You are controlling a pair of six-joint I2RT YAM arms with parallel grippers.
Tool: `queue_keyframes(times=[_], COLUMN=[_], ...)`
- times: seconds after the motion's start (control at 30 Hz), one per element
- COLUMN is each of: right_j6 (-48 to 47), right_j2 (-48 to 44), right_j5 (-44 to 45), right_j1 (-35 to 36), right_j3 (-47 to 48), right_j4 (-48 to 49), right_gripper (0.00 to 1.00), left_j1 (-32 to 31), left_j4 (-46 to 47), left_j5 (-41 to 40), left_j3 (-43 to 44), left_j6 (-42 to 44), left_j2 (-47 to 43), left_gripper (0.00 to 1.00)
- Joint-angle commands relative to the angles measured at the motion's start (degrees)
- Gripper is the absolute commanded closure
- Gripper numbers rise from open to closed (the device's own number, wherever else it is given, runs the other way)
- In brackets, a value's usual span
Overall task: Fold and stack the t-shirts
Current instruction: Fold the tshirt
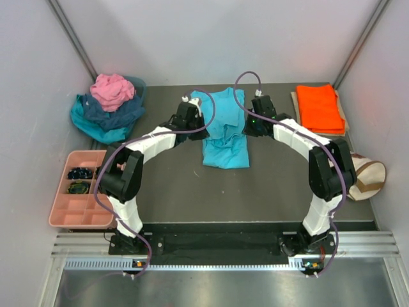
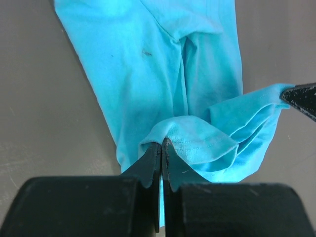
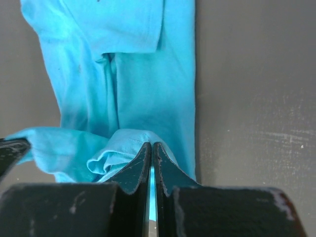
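Observation:
A bright turquoise t-shirt (image 1: 225, 131) lies lengthwise on the dark table, between the two arms. My left gripper (image 2: 161, 143) is shut on its hem at the shirt's left edge, seen in the top view (image 1: 195, 115). My right gripper (image 3: 151, 145) is shut on the hem at the right edge, seen in the top view (image 1: 255, 118). The held cloth (image 2: 197, 140) is lifted and bunched over the rest of the shirt (image 3: 133, 79). A folded orange t-shirt (image 1: 318, 107) lies at the back right. A pile of pink (image 1: 112, 89), navy (image 1: 115, 110) and teal (image 1: 96, 125) shirts sits at the back left.
A pink compartment tray (image 1: 77, 198) with small dark items stands at the left. A cream canvas bag with a brown strap (image 1: 367, 179) lies at the right wall. White walls enclose the table on three sides. A metal rail (image 1: 223, 246) runs along the near edge.

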Motion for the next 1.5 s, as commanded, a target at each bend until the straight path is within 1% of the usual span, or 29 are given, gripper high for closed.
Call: queue_keyframes(times=[0.0, 0.6, 0.7, 1.47], right_j6=[-1.27, -1.36, -1.36, -1.09], right_j2=[0.69, 6.49, 7.46, 11.59], right_j5=[-0.10, -0.18, -1.59, -3.61], right_j1=[-1.21, -3.14, -3.58, -5.51], right_j3=[3.23, 6.74, 7.53, 11.40], right_j4=[0.77, 0.77, 0.51, 0.50], right_gripper=[1.00, 1.00, 1.00, 1.00], left_j1=[1.78, 3.62, 3.89, 5.03], left_j4=[0.88, 1.40, 1.49, 1.58], left_j5=[0.93, 2.69, 2.95, 4.88], left_j3=[3.30, 5.06, 5.76, 10.51], left_j6=[1.20, 1.38, 1.29, 0.94], left_j2=[0.09, 4.83, 5.80, 10.28], left_gripper=[1.00, 1.00, 1.00, 1.00])
